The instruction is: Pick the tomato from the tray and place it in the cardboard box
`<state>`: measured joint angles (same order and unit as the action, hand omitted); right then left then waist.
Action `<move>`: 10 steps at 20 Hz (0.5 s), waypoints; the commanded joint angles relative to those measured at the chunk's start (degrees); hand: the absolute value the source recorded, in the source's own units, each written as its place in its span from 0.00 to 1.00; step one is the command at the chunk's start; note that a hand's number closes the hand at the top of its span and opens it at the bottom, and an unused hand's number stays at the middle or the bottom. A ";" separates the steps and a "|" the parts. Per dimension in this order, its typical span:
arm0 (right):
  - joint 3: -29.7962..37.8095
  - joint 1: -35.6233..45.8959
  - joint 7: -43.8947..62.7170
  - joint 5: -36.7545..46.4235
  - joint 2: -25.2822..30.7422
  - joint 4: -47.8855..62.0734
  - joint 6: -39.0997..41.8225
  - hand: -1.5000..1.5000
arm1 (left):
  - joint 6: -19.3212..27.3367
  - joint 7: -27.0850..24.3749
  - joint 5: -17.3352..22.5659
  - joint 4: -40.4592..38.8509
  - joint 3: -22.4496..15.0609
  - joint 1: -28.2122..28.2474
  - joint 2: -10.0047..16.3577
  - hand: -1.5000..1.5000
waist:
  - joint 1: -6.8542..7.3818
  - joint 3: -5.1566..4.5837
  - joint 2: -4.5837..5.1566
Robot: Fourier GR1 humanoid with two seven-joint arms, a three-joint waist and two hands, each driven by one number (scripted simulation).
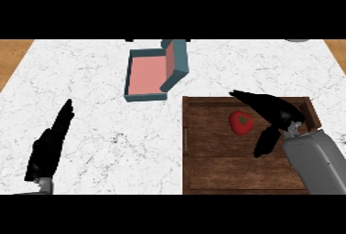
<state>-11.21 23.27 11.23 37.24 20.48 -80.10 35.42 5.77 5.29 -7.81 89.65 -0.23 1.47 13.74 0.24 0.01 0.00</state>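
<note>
Tomato (241,122) not yet picked, lying in tray (223,173); right hand (282,114) spread open just beside it, holding nothing; box (152,73) well apart

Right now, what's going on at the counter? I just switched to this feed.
The right hand is open over the wooden tray, with its fingers and thumb spread either side of the tomato. The tomato lies in the tray and is not yet gripped. The teal box, pink inside, sits on the counter beyond the tray's far left corner, with nothing visible in it. The left hand rests open at the view's left.
</note>
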 commanded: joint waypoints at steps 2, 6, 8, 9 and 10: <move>-0.79 -2.74 -2.07 4.08 -1.36 -1.19 -0.34 0.00 | -2.59 -1.09 0.43 -3.02 2.83 -2.13 0.31 0.50 | -0.17 -0.02 -0.01; -1.18 -0.38 -1.25 6.57 -4.86 3.39 -1.04 0.00 | -2.26 -1.13 -0.29 -4.61 2.86 -3.56 -1.28 0.50 | -0.11 -0.02 0.02; 1.84 -0.09 -2.10 4.83 -3.19 3.02 2.53 1.00 | -2.30 -4.20 -1.12 -3.61 3.42 0.01 -1.04 0.50 | -0.06 -0.02 -0.01; 2.03 -2.31 -7.09 4.39 -1.33 4.60 0.33 1.00 | -0.49 -0.86 -2.25 -5.14 2.60 -5.01 -2.21 0.50 | -0.24 -0.01 0.04; 0.08 -3.68 -3.31 5.85 -4.93 1.68 -0.76 1.00 | -2.09 0.22 -2.54 0.35 1.07 0.44 -1.90 0.50 | -0.06 -0.01 -0.04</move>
<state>-10.18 22.12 7.81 42.32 18.05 -78.60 34.77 4.37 4.54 -9.44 87.95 1.62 0.23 12.33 0.12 -0.31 -0.48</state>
